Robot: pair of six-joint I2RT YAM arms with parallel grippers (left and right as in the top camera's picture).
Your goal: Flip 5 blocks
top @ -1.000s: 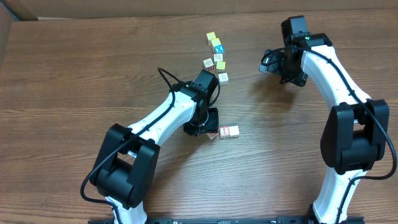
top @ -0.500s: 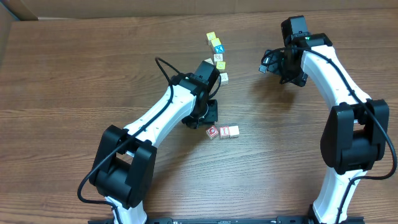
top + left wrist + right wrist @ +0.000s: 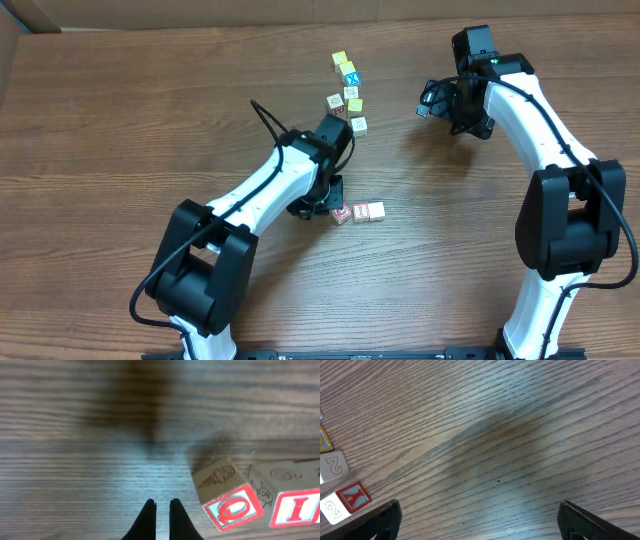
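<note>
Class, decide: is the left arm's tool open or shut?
Shut and empty: the fingers of the left tool nearly touch over bare table; the nearest block lies beside them, ungripped.

Red-framed red letters are being displayed on cream blocks (image 3: 227,497); a yellow-topped cube (image 3: 340,59) and a blue-topped cube (image 3: 350,78) are being shown against the brown, grain-streaked table (image 3: 100,150).

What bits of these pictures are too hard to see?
- Overhead: letters on the far cluster of blocks are too small to read.
- Overhead: the fingertips of the left hand are hidden under its own arm.
- Left wrist: the I block is cut off by the right edge.
- Right wrist: a yellow block is mostly cut off by the left edge.
</note>
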